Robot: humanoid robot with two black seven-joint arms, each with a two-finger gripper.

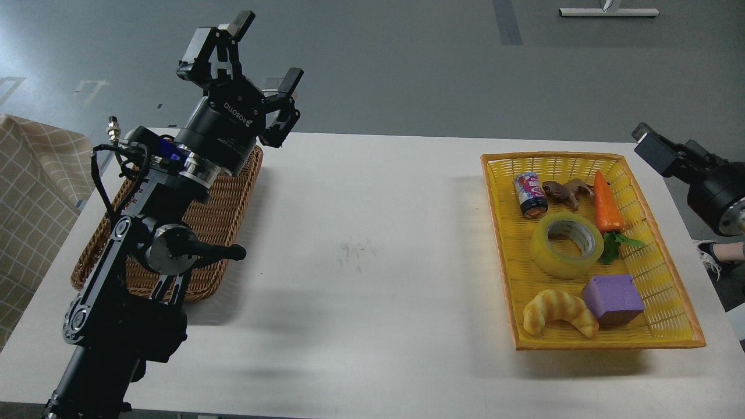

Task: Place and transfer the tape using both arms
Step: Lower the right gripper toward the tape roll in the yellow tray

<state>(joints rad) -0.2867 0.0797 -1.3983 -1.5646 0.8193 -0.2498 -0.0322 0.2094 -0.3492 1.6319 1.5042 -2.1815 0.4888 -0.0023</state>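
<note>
The tape, a yellow translucent roll with a grey-white core, lies flat in the middle of the yellow basket on the right of the table. My left gripper is open and empty, raised above the far end of the brown wicker basket, far from the tape. My right gripper comes in at the right edge, just beyond the yellow basket's far right corner and apart from the tape. Only part of it shows, so its fingers cannot be told apart.
The yellow basket also holds a small can, a brown toy animal, a carrot, a purple block and a croissant toy. A checked cloth hangs at the left. The white table lies between the baskets.
</note>
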